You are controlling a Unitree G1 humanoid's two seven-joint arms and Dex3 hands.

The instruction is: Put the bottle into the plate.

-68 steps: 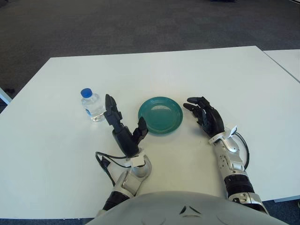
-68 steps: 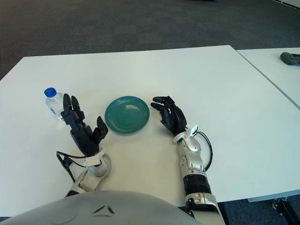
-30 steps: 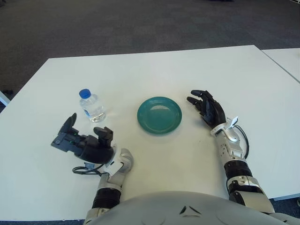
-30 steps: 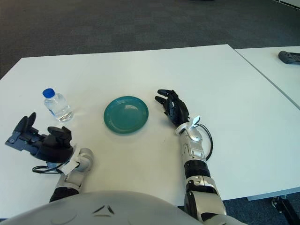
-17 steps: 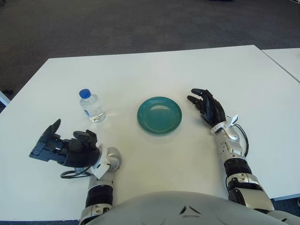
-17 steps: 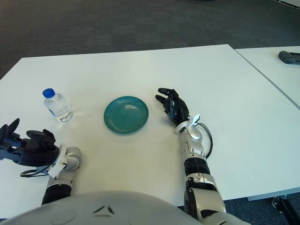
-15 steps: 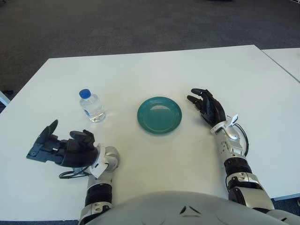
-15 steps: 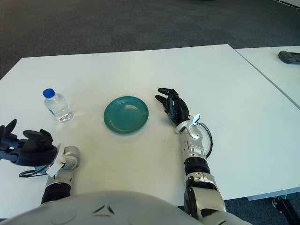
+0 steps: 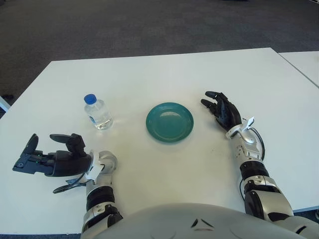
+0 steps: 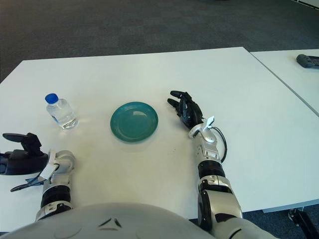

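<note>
On the white table [image 9: 149, 74], left eye: bottle [image 9: 97, 112] upright, well left of green plate [image 9: 169, 122], untouched | my left hand [image 9: 52, 160] near front edge, fingers mostly closed, empty | right eye: my right hand [image 10: 187, 110] beside plate's right, relaxed, empty | step: reach; next, left hand goes forward to grasp the bottle.

A small clear plastic bottle with a blue screw cap [image 9: 97, 112] stands upright on the white bench [image 9: 164, 74], toward its left side. A round teal plate [image 9: 170, 122] lies flat and empty near the bench's middle, well apart from the bottle, to its right.
</note>
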